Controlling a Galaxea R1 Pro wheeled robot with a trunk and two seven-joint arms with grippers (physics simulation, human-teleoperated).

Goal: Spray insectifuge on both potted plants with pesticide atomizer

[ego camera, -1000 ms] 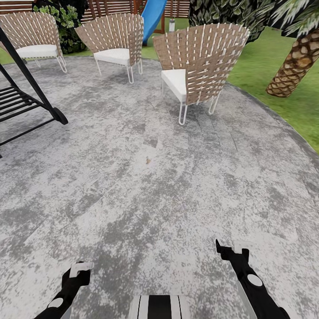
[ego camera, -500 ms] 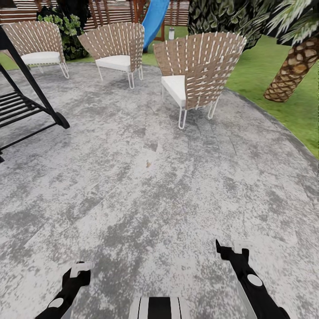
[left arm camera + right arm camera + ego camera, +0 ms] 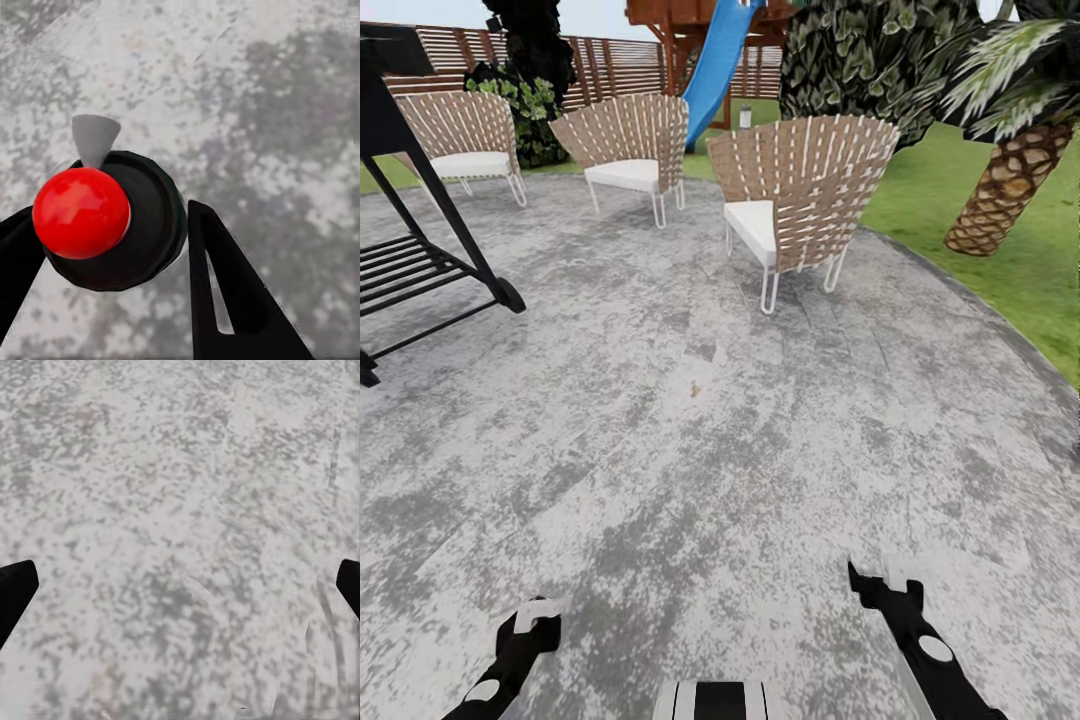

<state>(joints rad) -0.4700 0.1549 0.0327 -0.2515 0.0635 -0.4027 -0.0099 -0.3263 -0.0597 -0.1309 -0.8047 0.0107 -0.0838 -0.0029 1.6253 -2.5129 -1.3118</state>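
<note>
Two black fingers [image 3: 225,300] of the left gripper [image 3: 105,255] are pinching what looks like the pesticide atomizer [image 3: 112,221] around its round black body under the red cap; it is probably light, rigid, slippery plastic. Right gripper [image 3: 180,585] is hanging spread over the patio [image 3: 710,450].

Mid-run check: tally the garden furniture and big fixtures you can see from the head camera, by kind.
Wicker chairs: 3
Black barbecue grill: 1
Blue slide: 1
Palm trunk: 1
Total: 6
</note>
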